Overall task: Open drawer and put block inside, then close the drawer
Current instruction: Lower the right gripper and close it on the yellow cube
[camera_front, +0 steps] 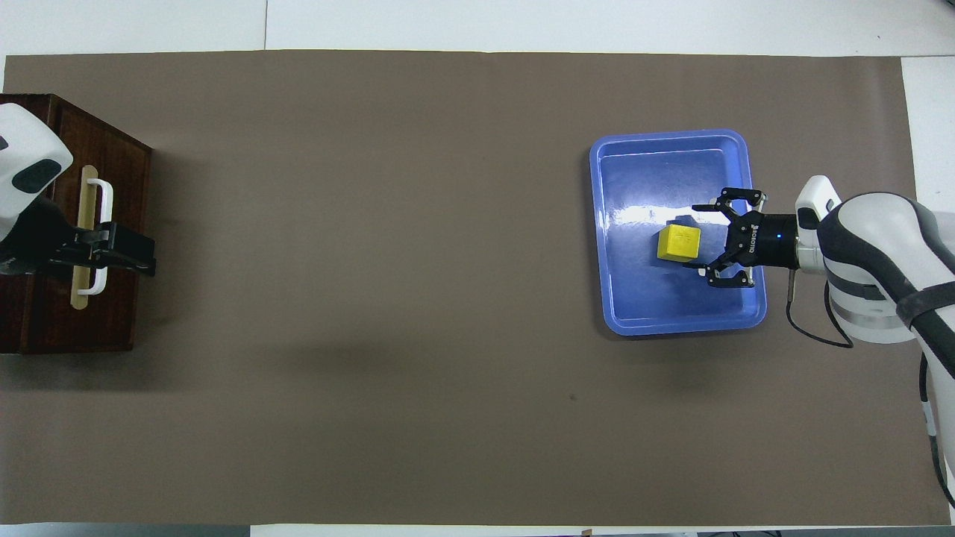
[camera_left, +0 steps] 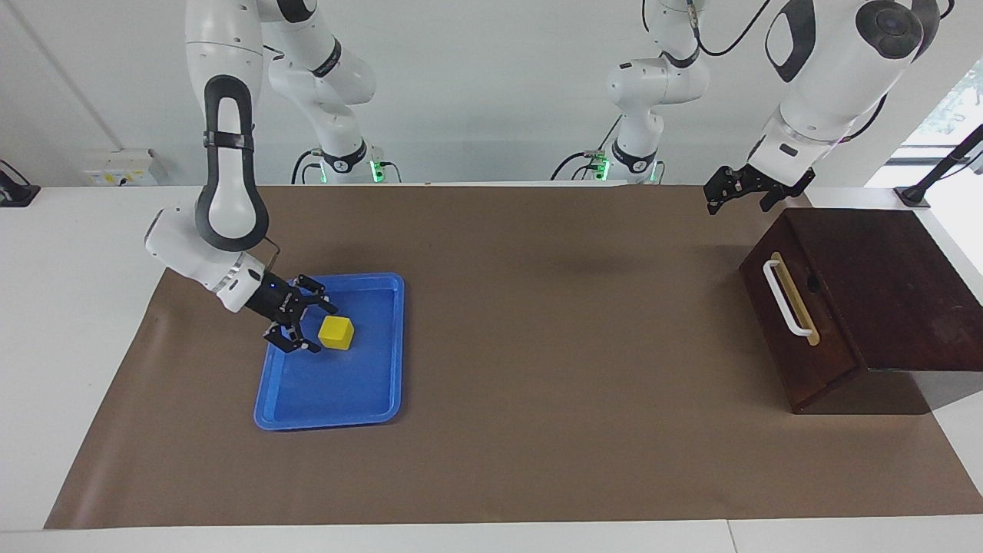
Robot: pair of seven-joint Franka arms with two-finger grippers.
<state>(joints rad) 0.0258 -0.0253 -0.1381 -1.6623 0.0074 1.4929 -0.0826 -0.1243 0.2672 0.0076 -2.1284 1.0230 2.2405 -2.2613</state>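
Reaching into the tray [camera_left: 330, 403], our right gripper [camera_left: 306, 326] stood spread beside the block [camera_left: 336, 332]; we judged squaring both fingers around it best. The left gripper [camera_left: 739, 192], apart, waited.

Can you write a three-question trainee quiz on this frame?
1. True or false: the drawer is closed.
2. Where does the yellow block sit? A) in the blue tray B) on the brown mat C) on the cabinet
3. Which tool is open beside the block, not gripping it?

Key: 1. True. 2. A. 3. The right tool; the left tool waits up over the mat by the cabinet.
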